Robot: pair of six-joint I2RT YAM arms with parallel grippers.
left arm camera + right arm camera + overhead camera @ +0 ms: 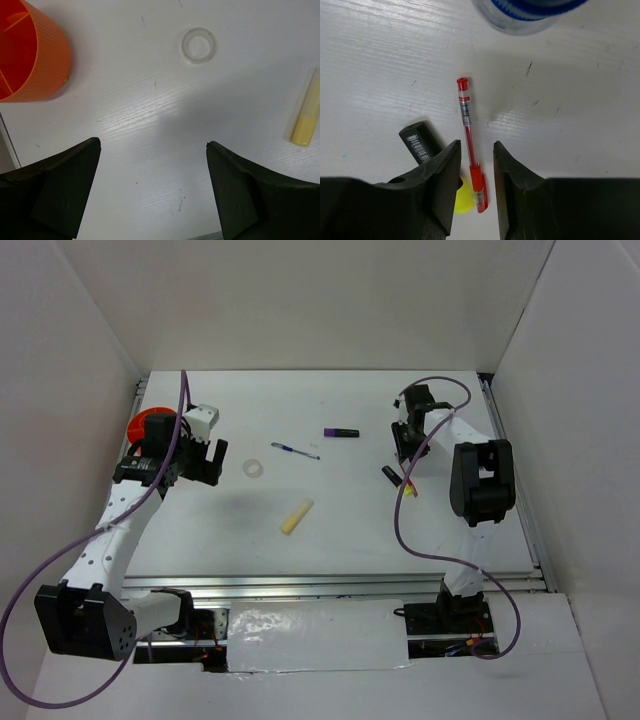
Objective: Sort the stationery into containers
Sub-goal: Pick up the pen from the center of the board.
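Observation:
The orange-red cup [150, 425] stands at the far left and shows in the left wrist view [30, 55]. My left gripper [205, 458] is open and empty [152, 145], just right of the cup. The white tape ring [254, 469] lies ahead of it [198, 45], and the pale yellow stick [296, 516] lies to its right [309, 115]. My right gripper [405, 452] is narrowly open [476, 147], and its jaws straddle the red pen [470, 140] without gripping it. The black-yellow highlighter [420, 142] lies beside the left jaw. The clear blue-capped bottle [530, 12] is just ahead.
The thin blue pen [295, 451] and the purple marker [341, 432] lie mid-table between the arms. White walls enclose the table on the left, back and right. A purple cable loops along each arm.

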